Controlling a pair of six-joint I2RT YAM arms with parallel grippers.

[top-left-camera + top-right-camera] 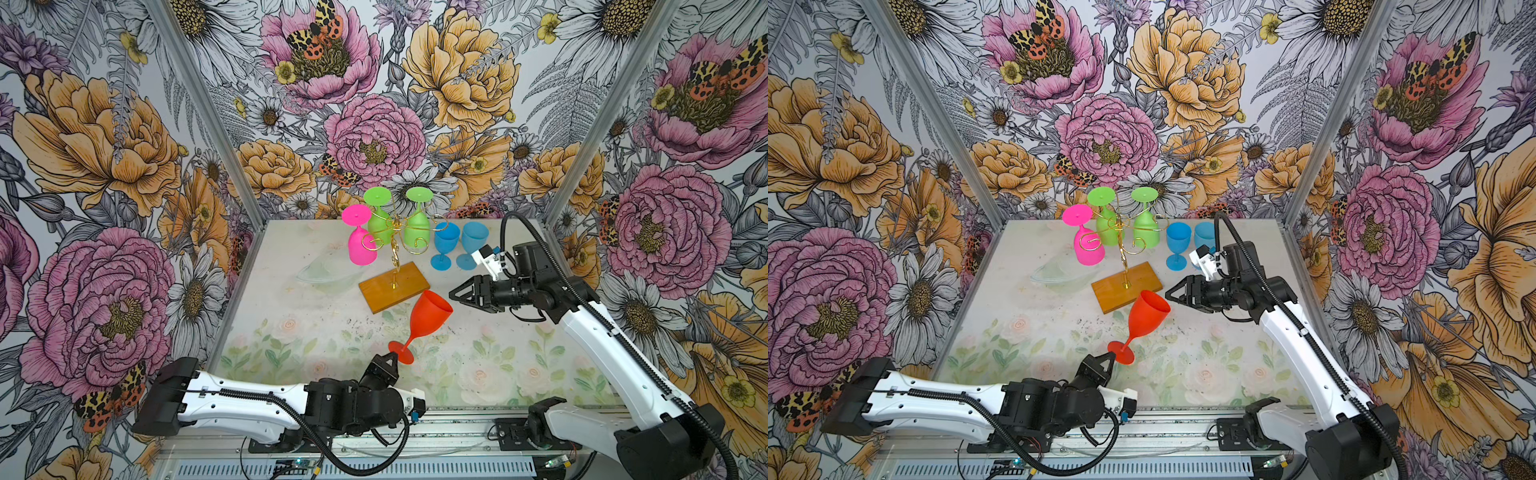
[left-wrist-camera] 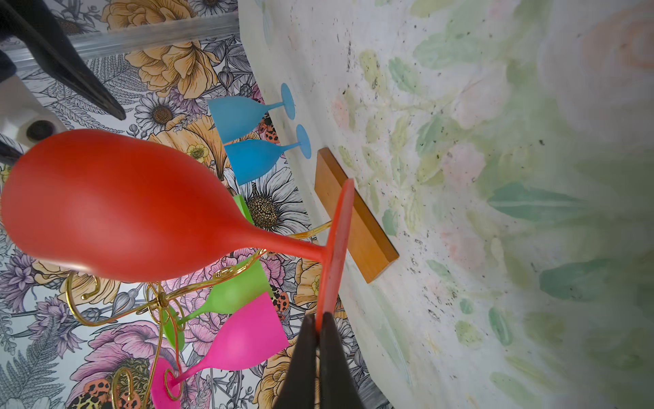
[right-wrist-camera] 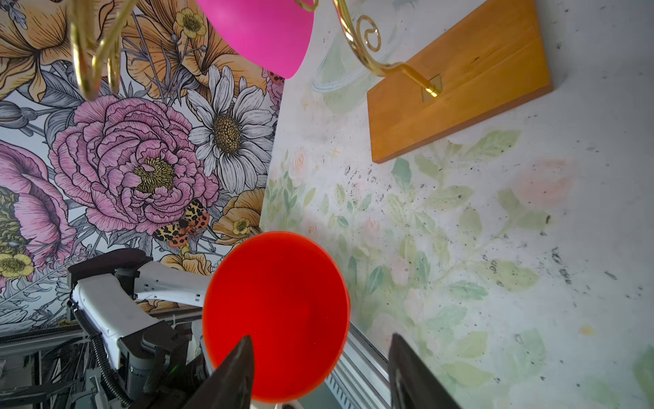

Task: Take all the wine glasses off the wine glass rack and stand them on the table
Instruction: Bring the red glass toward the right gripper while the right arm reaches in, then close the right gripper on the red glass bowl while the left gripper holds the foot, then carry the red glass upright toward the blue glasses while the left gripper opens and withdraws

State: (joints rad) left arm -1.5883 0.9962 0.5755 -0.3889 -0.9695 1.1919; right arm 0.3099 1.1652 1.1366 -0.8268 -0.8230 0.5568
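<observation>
Left tool (image 1: pixel 392 357) clamps the tilted red wine glass (image 1: pixel 430 318) by its foot — right tool (image 1: pixel 453 296), jaws apart and empty, beside the bowl.

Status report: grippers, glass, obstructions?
Left gripper shut on foot of red plastic wine glass. Right gripper open near its rim. Glass off gold wire rack; nothing blocking.

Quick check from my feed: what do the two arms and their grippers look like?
The left arm and right arm have white shells with black joints, and a black ribbed conduit runs along each. The left gripper and right gripper are black, with tapered triangular fingers.
</observation>
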